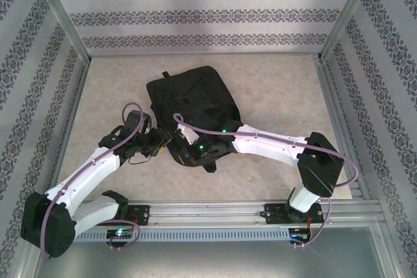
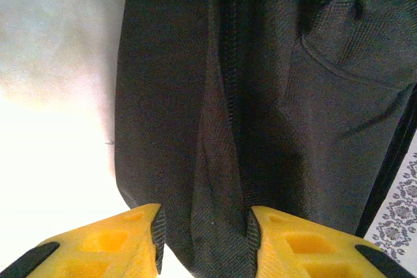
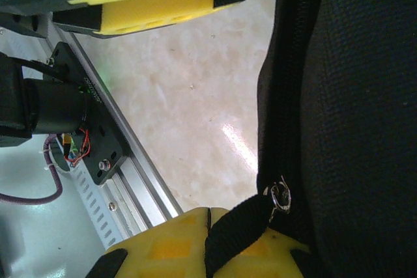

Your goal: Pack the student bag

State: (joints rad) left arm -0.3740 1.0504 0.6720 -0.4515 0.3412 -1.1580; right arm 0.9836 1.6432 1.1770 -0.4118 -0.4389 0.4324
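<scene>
Left jaws part open around student bag fold, right jaws clamped on its zip pull

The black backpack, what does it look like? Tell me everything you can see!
The backpack is big, black and soft, made of woven-looking fabric, with a zip and a small metal ring. It lies flat and slumped on the table. A fold sits between the yellow fingers of the left gripper, and the right gripper is shut on what looks like its zip pull.
</scene>
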